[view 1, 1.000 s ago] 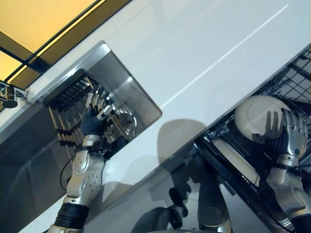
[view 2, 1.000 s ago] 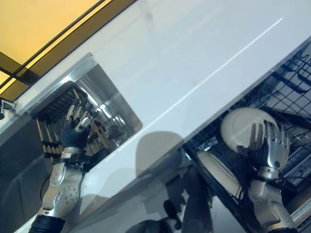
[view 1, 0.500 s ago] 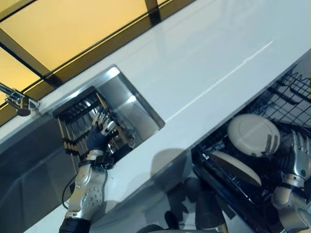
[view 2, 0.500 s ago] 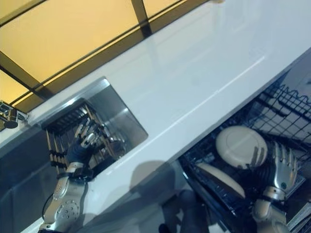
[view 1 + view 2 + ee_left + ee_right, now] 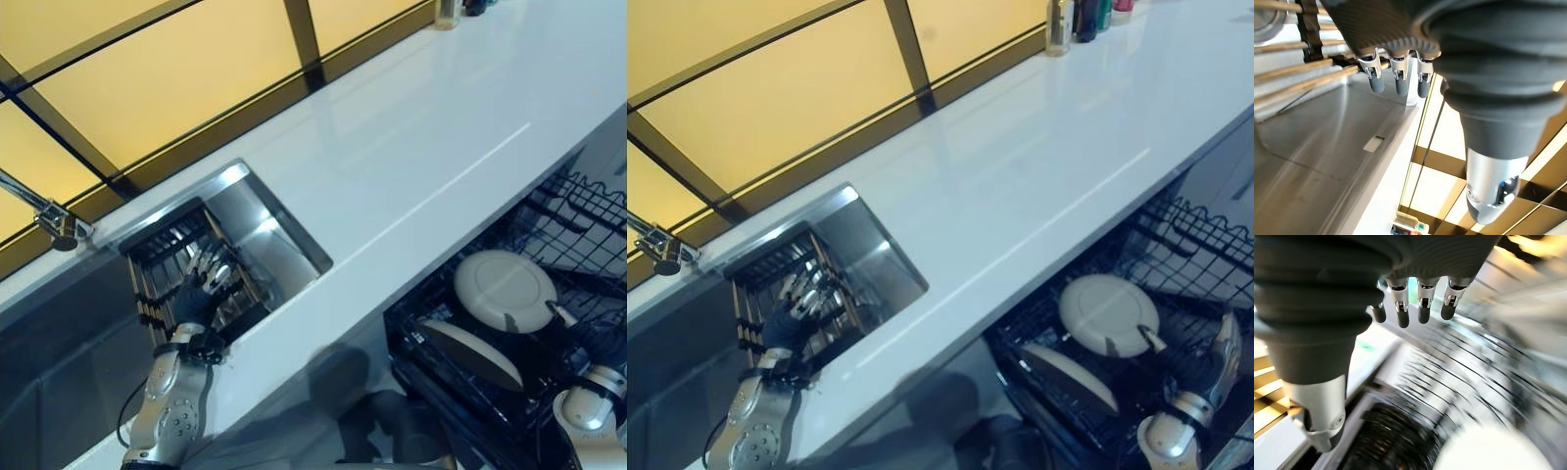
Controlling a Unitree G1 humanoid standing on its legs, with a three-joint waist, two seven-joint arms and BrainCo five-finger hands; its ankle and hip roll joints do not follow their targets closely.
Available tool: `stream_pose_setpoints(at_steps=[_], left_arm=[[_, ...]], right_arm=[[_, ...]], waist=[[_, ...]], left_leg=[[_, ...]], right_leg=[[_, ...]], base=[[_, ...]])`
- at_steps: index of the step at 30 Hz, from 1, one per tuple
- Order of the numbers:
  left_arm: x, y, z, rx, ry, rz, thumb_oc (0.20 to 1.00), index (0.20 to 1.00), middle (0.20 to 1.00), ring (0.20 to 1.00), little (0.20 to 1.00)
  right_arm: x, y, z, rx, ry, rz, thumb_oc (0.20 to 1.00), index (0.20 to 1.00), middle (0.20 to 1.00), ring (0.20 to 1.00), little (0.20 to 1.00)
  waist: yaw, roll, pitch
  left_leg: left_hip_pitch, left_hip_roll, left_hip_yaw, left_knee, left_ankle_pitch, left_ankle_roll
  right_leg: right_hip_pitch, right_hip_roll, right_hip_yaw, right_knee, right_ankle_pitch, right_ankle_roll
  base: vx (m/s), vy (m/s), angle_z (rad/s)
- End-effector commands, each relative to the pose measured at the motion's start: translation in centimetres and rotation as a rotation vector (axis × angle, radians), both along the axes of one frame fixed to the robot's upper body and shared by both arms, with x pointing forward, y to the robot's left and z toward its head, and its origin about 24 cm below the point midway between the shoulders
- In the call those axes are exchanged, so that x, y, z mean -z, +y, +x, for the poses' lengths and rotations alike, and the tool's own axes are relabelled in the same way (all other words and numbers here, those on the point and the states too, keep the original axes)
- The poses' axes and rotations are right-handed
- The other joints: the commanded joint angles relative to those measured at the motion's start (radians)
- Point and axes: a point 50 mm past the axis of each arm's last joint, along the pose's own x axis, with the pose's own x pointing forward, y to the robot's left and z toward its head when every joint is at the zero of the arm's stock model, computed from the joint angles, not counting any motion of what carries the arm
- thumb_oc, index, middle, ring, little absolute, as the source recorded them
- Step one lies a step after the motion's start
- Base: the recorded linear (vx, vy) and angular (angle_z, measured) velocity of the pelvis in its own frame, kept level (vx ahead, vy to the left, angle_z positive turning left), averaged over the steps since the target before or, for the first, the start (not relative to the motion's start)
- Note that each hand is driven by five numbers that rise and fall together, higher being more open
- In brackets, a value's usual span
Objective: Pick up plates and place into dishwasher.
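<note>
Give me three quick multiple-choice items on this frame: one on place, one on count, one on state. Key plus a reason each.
1. Where is the left hand?
A. Inside the sink, over the slatted rack
B. Flat on the white counter
C. In the dishwasher rack

2. How many plates stand in the dishwasher rack?
A. None
B. Two
C. Five

3. What is the right hand doing?
A. Clamped on a plate
B. Curled round the faucet
C. Open, holding nothing

Key:
1 A: the eye views show the left hand down in the steel basin above the dark rack, not on the counter.
2 B: a round plate faces up and a second plate leans edge-on beside it.
3 C: the right wrist view shows straight fingers with nothing between them; both plates sit apart from the hand.
</note>
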Motion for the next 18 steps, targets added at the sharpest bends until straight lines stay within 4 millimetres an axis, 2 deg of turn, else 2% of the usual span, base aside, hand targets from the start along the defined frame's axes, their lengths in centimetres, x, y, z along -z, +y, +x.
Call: stream_pose_setpoints(at_steps=[1,7,11,18], left_arm=[[1.4,0.2,-1.6,-0.032,0.043,-0.019,1.0,1.0,1.0,1.0,1.0],[1.5,-0.9,-0.8,-0.006,0.052,-0.026,1.0,1.0,1.0,1.0,1.0],[1.4,-1.5,-0.4,0.006,0.056,-0.035,1.0,1.0,1.0,1.0,1.0],[1.5,-2.2,-0.5,0.024,0.065,-0.062,1.0,1.0,1.0,1.0,1.0]], right_arm=[[-1.1,-0.1,-0.1,-0.075,-0.098,0.093,1.0,1.0,1.0,1.0,1.0],[0.3,-0.4,0.5,-0.017,-0.109,0.242,1.0,1.0,1.0,1.0,1.0],[0.6,-0.5,0.7,0.053,-0.117,0.241,1.0,1.0,1.0,1.0,1.0],[1.0,-1.5,-0.1,0.24,-0.155,0.261,1.0,1.0,1.0,1.0,1.0]], waist=[[-0.015,-0.017,-0.015],[-0.021,0.017,0.017],[-0.025,0.045,0.035],[-0.033,0.084,0.045]], left_leg=[[-0.086,-0.031,-0.019,0.179,-0.168,0.1],[-0.116,-0.035,-0.01,0.219,-0.167,0.1],[-0.132,-0.036,-0.002,0.238,-0.162,0.1],[-0.143,-0.043,0.002,0.252,-0.158,0.099]], right_leg=[[-0.01,-0.042,-0.064,-0.148,0.1,0.061],[-0.03,-0.069,-0.052,-0.137,0.117,0.065],[-0.037,-0.082,-0.046,-0.129,0.121,0.066],[-0.041,-0.094,-0.038,-0.12,0.121,0.067]], base=[[0.04,0.028,-0.09],[0.02,0.007,-0.04],[0.01,0.014,-0.05],[0.01,0.008,-0.03]])
